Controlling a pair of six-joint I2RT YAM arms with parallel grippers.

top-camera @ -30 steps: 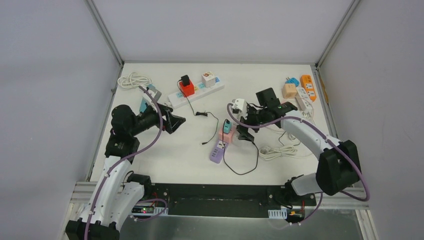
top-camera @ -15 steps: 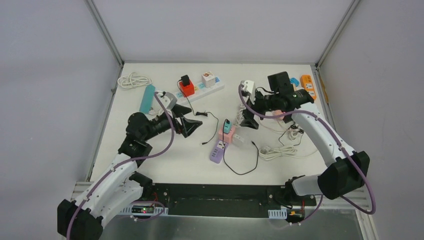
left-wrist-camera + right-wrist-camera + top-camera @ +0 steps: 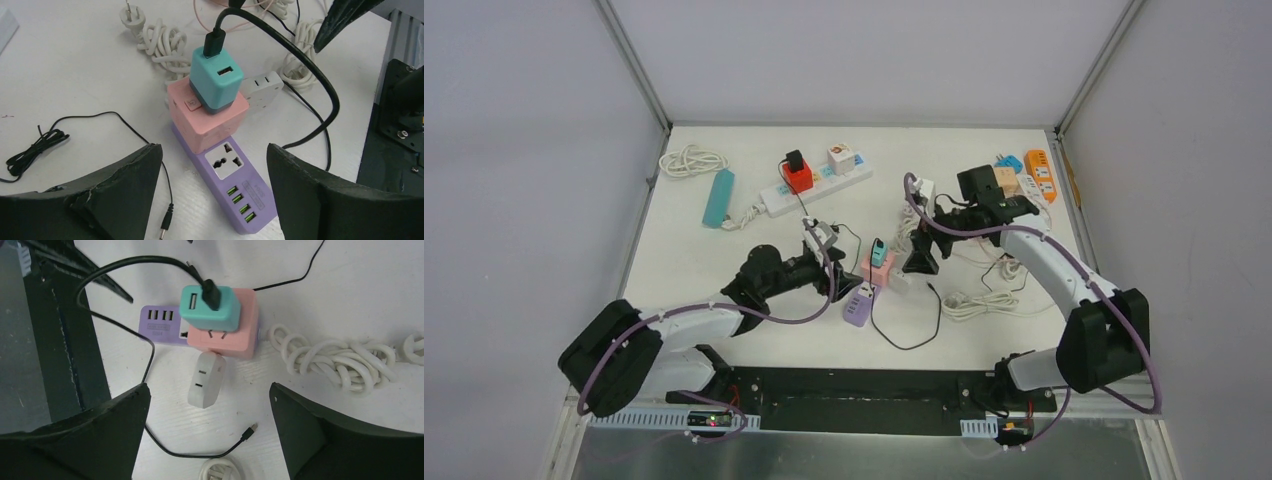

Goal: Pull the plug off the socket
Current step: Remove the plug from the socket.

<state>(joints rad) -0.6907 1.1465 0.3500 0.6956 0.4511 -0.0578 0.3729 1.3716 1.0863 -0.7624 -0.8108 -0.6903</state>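
On the white table (image 3: 692, 258), grey walls (image 3: 524, 150) around — left fingers (image 3: 112, 197) and right fingers (image 3: 90, 437) both spread, flanking the teal plug (image 3: 216, 80).

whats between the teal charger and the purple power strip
A pink cube adapter, with the teal charger on top and the purple power strip beneath; left wrist view.

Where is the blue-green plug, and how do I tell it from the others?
Look at the middle of the table, where a purple strip lies. A pink cube sits on its far end, and the plug stands on that cube. It is teal, with a black cable in its top; the white adapter beside it has none.
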